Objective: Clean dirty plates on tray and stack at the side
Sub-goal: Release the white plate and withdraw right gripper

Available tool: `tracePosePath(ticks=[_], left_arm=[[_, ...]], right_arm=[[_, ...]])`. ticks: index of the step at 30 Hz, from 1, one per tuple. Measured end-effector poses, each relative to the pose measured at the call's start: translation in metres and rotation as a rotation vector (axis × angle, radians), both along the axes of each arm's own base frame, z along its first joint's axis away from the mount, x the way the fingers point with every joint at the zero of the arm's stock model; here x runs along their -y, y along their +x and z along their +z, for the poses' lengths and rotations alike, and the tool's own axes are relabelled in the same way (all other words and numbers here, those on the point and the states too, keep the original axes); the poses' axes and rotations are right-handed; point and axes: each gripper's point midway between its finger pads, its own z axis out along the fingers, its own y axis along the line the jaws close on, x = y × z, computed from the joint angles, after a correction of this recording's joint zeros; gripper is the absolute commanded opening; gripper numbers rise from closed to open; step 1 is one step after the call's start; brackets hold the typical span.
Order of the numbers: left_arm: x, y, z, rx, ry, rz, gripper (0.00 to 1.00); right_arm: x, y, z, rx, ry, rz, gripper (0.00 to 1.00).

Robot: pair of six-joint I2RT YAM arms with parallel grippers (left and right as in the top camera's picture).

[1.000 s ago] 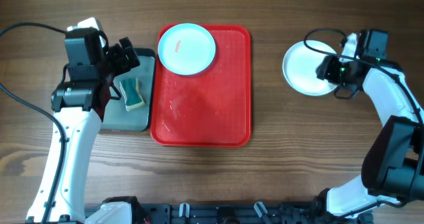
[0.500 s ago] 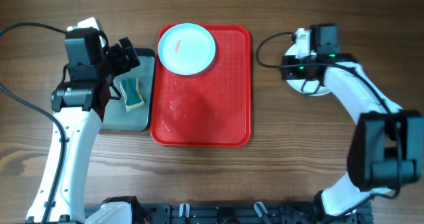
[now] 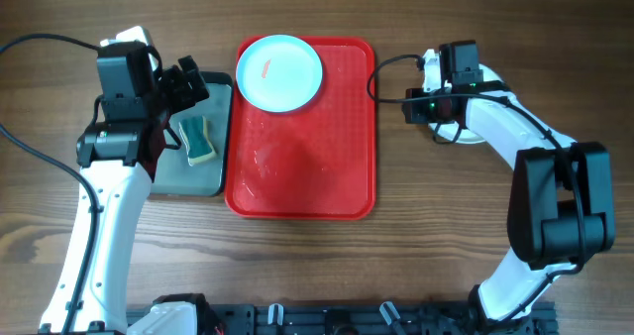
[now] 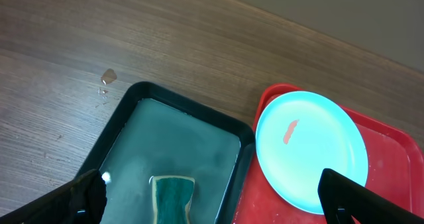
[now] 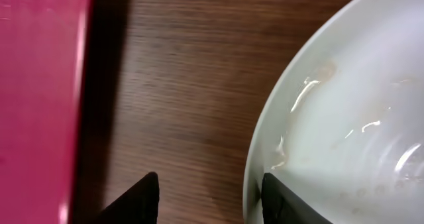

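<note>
Right pincer [image 3: 410,107] now nearer the tray [image 3: 317,167]

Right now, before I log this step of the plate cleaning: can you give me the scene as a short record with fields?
dirty plate: one turquoise plate with a red smear, in the tray's far left corner
tray: red, no other plate on it
side plate: white plate on the table, right of the tray
sponge: in the pan, left of the tray
left gripper: open, above the pan, holding nothing
right gripper: half open, at the white plate's rim nearest the tray, holding nothing
</note>
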Motion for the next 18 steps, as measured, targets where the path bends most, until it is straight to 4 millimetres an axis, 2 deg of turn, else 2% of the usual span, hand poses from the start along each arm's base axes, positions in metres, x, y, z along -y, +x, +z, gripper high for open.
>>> tracePosePath(ticks=[4, 18], left_arm=[[0.0, 0.0, 0.0, 0.0, 0.0, 0.0, 1.0], [0.0, 0.0, 0.0, 0.0, 0.0, 0.0, 1.0]], right_arm=[[-0.017, -0.005, 0.004, -0.039, 0.121, -0.027, 0.5], [-0.046, -0.01, 0.013, -0.132, 0.323, -0.155, 0.58]])
